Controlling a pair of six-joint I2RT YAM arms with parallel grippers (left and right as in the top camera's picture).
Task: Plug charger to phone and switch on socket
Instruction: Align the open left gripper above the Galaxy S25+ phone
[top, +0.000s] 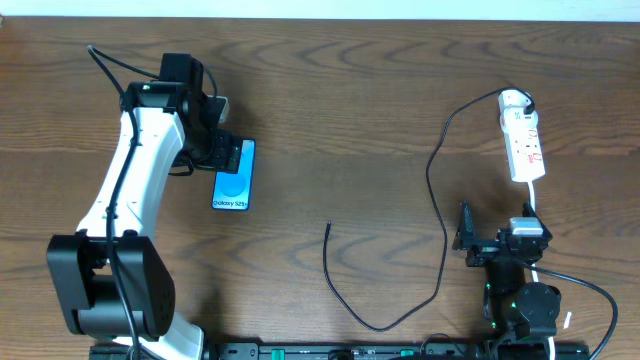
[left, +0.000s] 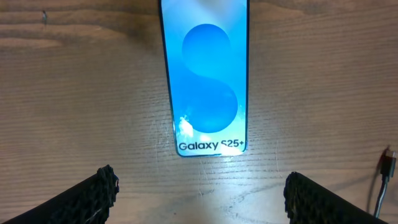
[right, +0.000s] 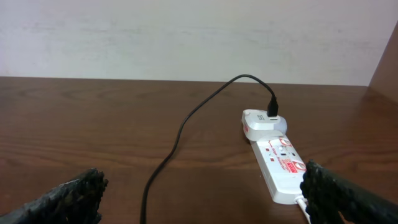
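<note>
The phone (top: 233, 178) lies face up on the table's left side, its light blue screen (left: 205, 81) reading "Galaxy S25+". My left gripper (top: 222, 150) hovers over the phone's far end, open; in the wrist view nothing but bare wood shows between its fingers (left: 202, 193). The charger, a thin black cable (top: 443, 230), runs from a white adapter (top: 515, 100) in the socket (top: 524, 140) and loops round to its free tip (top: 329, 225), which also shows at the left wrist view's edge (left: 387, 163). My right gripper (top: 500, 238) is open just short of the socket (right: 280, 165).
The socket's white cord (top: 535, 205) runs back past my right arm. The charger cable (right: 186, 121) crosses the wood ahead of my right gripper (right: 202, 199). A pale wall stands behind the table's far edge (right: 186, 78).
</note>
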